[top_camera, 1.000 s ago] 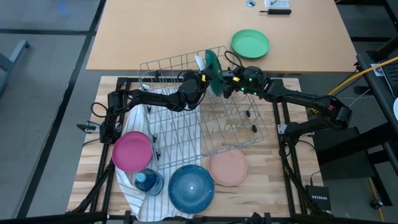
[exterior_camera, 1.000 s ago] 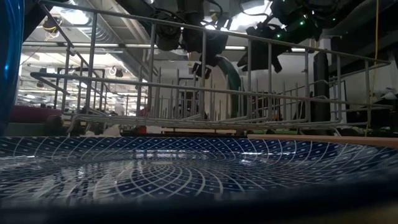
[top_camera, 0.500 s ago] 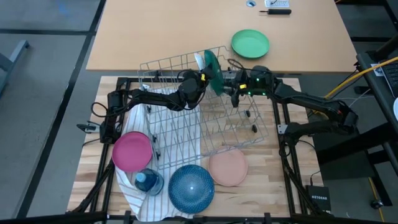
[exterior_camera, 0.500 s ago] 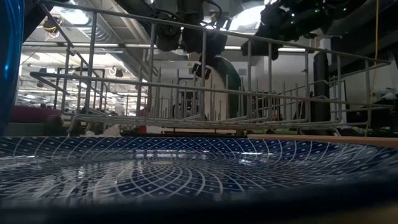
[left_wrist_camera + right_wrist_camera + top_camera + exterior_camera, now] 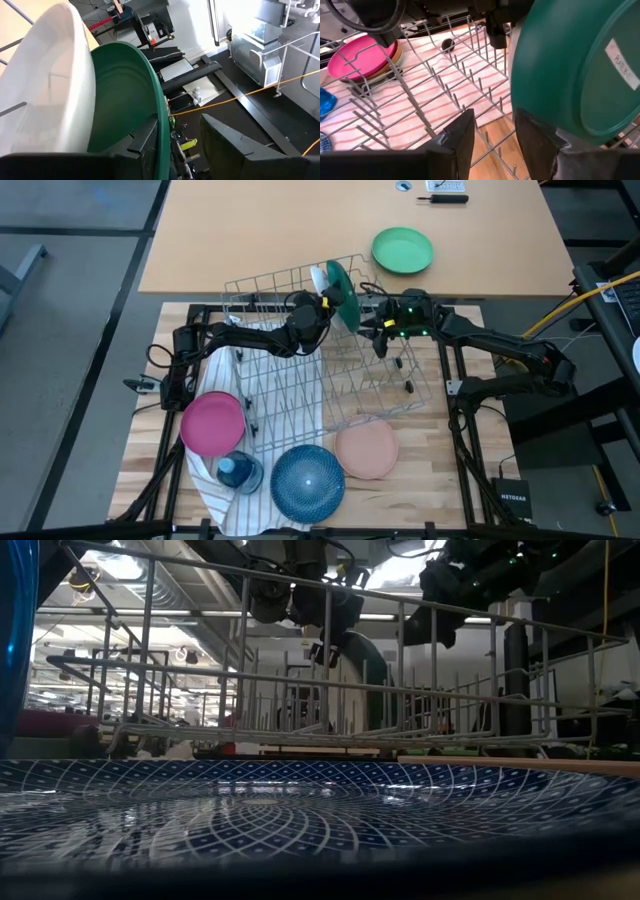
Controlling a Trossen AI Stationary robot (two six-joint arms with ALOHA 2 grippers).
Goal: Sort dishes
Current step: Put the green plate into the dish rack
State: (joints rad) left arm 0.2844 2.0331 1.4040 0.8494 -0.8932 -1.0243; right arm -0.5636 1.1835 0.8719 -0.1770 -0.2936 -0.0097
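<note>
On the wooden bench (image 5: 150,440), the left tool (image 5: 330,305) is astride the green plate's rim; right tool (image 5: 372,332), released, is backing away empty.

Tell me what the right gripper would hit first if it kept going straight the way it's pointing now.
Probably the dark green back of the upright plate, which stands in the wire rack right ahead of the open right gripper. The left gripper is astride that plate's rim from the other side. Depth is hard to judge.

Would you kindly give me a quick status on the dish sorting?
Left gripper astride the green plate's rim, plate upright in rack. Right gripper open, empty, beside it. Nothing blocking.
</note>
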